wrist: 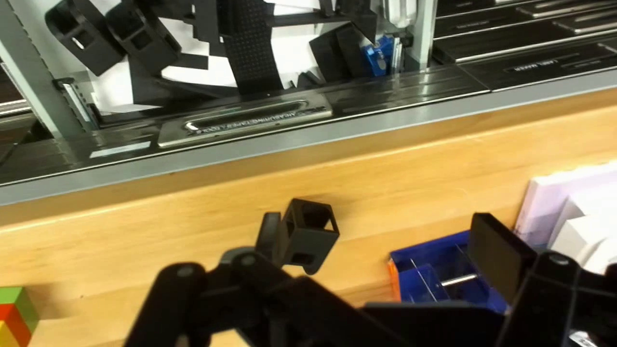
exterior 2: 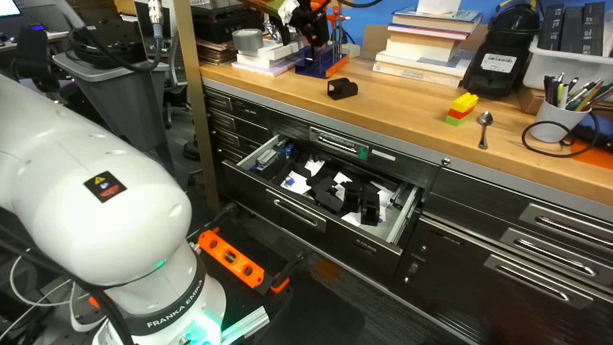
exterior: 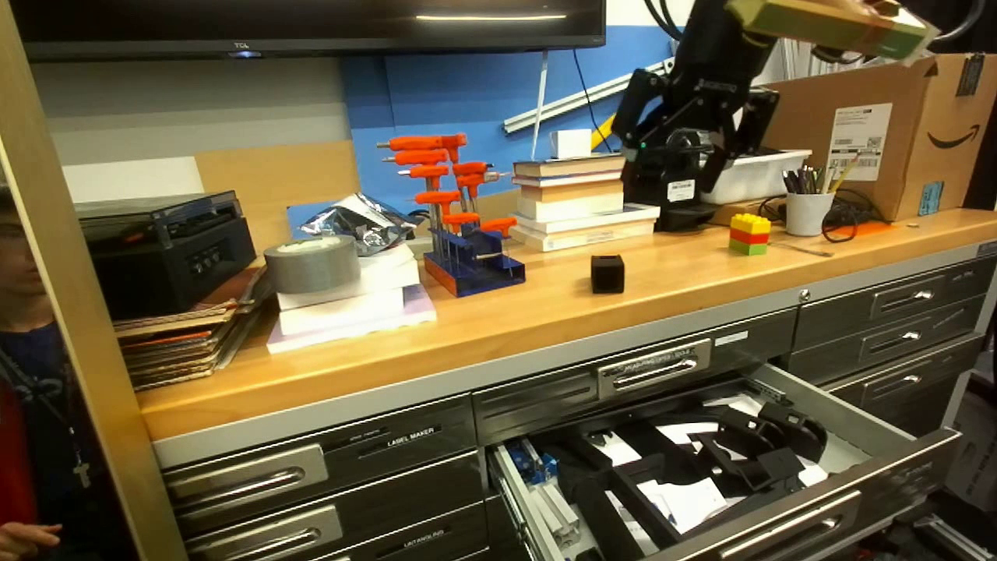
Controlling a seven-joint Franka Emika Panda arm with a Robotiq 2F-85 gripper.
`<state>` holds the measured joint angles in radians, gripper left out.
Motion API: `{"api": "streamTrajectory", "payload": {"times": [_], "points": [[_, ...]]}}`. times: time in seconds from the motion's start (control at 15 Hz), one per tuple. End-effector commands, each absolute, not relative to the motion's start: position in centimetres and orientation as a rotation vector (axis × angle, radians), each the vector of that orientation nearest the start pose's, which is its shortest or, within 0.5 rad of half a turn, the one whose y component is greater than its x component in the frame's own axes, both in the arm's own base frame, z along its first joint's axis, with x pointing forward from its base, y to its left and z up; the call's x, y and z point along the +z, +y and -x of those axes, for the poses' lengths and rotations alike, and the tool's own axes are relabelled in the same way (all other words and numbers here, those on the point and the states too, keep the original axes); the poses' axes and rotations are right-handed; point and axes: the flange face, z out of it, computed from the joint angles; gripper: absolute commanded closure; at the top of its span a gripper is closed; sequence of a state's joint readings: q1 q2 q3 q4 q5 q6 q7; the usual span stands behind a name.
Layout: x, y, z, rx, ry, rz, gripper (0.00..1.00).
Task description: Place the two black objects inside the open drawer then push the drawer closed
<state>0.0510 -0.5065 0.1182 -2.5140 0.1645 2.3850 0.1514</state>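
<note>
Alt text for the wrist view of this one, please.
Black block on a wooden counter, seen in the gap of the open pincer. An open drawer of black pieces fills much of the top; coloured bricks sit lower left, a blue rack lower right.

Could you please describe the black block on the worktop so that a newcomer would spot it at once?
Find the long wooden worktop above the open drawer. Along it, between the blue tool stand and the toy bricks, sits a small black block. It is all matte black and hollow, with openings, while those two neighbours are brightly coloured.
</note>
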Motion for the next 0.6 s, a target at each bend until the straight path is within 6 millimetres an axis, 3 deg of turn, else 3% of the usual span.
{"api": "streamTrajectory", "payload": {"times": [0.0,0.27,0.53], "points": [[50.4,10.8,-45.4,-0.547,0.221,2.932,0.0],[48.5,12.7,-49.1,-0.52,0.333,2.935,0.0],[46.8,13.2,-52.9,-0.502,0.467,2.967,0.0]]}}
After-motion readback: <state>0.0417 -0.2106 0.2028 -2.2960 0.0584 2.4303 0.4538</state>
